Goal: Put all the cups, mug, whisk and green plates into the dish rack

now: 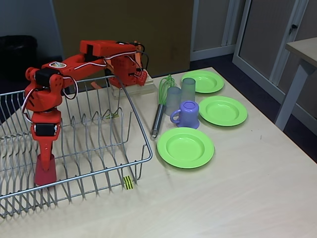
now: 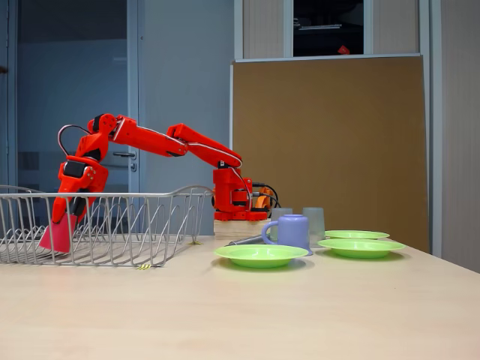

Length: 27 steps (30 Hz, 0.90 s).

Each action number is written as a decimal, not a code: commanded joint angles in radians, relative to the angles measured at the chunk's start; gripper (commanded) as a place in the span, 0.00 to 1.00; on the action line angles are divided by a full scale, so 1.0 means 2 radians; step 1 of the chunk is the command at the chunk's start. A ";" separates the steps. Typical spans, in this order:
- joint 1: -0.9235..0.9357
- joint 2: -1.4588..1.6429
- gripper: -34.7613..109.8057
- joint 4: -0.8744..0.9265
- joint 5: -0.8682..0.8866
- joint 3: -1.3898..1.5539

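Gripper (image 1: 45, 171): mine, clamped on red cup (image 1: 45, 174), low inside rack (image 1: 141, 124).
Left: two tumblers (image 1: 173, 99), mug (image 1: 188, 114), whisk (image 1: 159, 111), three plates (image 1: 185, 147), all on table.

brown board (image 2: 330, 142) behind pale wooden table (image 1: 237, 198), grey door (image 2: 71, 90) at left.

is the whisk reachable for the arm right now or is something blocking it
Probably yes. The whisk lies flat on the table beside the tumblers and mug, with nothing on top of its handle. The gripper is down inside the dish rack holding the red cup, so it would have to release that first.
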 commanded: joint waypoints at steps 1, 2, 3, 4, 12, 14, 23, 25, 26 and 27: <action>0.012 0.015 0.45 0.006 -0.005 -0.015; 0.013 0.016 0.46 0.007 -0.005 -0.015; 0.013 0.017 0.47 0.008 -0.005 -0.015; 0.014 0.018 0.47 0.008 -0.005 -0.015; 0.013 0.016 0.48 0.009 -0.004 -0.017; 0.012 0.016 0.49 0.014 -0.003 -0.021; -0.012 0.077 0.49 0.066 -0.003 -0.021; -0.024 0.094 0.48 0.084 -0.001 -0.020; -0.032 0.104 0.48 0.094 0.003 -0.016; -0.041 0.114 0.47 0.103 0.008 -0.009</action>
